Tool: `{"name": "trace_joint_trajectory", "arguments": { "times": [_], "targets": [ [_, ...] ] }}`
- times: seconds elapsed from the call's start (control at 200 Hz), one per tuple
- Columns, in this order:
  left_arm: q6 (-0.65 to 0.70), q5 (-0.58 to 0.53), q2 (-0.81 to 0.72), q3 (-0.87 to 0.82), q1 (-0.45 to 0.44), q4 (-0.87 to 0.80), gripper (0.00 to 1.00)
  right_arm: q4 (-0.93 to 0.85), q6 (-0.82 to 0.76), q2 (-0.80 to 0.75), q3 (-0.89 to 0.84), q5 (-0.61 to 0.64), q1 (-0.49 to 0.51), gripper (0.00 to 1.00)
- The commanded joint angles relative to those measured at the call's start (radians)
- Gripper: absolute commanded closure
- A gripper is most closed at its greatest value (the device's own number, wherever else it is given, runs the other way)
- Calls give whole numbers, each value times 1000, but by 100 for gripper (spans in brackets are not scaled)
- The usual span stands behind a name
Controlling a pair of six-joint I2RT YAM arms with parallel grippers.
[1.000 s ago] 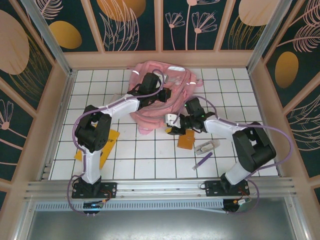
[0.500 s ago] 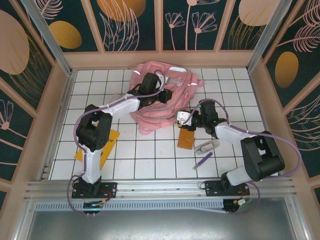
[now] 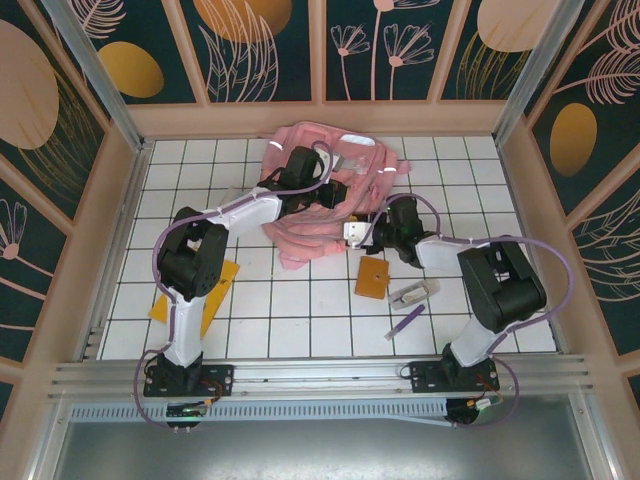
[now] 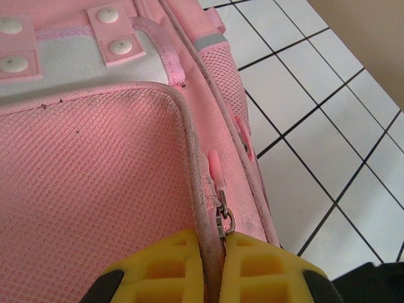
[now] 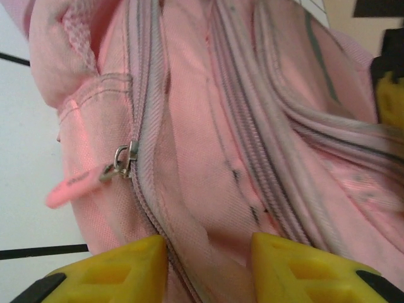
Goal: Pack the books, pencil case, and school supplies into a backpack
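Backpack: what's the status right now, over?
Left gripper shut on the backpack seam by a zipper. Right gripper open, jaws astride its side fabric. Small orange booklet, pencil case, purple pen lying unpacked on table.

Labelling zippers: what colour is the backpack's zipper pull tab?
Pink pull tab, same as the backpack; shows best in the right wrist view.

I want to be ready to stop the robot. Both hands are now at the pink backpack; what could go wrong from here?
The left hand pinches only a thin seam of the backpack beside a zipper slider; it may slip off under a pull. The right hand stands open over cloth, with the pink pull tab off to one side, so closing could catch fabric instead of the tab.
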Motion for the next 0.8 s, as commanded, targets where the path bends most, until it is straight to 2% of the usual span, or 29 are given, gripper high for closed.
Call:
{"name": "trace_joint_trajectory", "arguments": {
  "times": [0.0,0.045,0.105,0.165,0.26,0.33,0.46,0.621,0.686,0.796],
  "targets": [
    [-7,104,0,61,-5,50,100,49,-40,28,39,26,13,63],
    [-14,117,1,66,-4,56,100,54,-28,32,45,27,18,71],
    [-24,145,-2,75,1,65,100,67,-2,26,44,-3,20,90],
    [-28,200,-15,89,17,69,100,74,41,12,46,-41,19,100],
    [-67,204,-84,79,55,64,76,92,152,-7,52,-128,19,100],
    [-65,203,-157,45,76,21,66,124,244,-12,57,-186,24,100],
    [-98,175,-322,-120,83,-62,61,222,406,1,55,-239,29,100],
    [-300,93,-532,-427,80,-41,58,324,558,23,53,-276,33,100],
    [-388,53,-558,-482,72,-74,57,346,598,28,53,-289,36,100],
    [-490,50,-522,-498,35,-127,56,385,672,36,51,-317,42,100]
  ]
}}
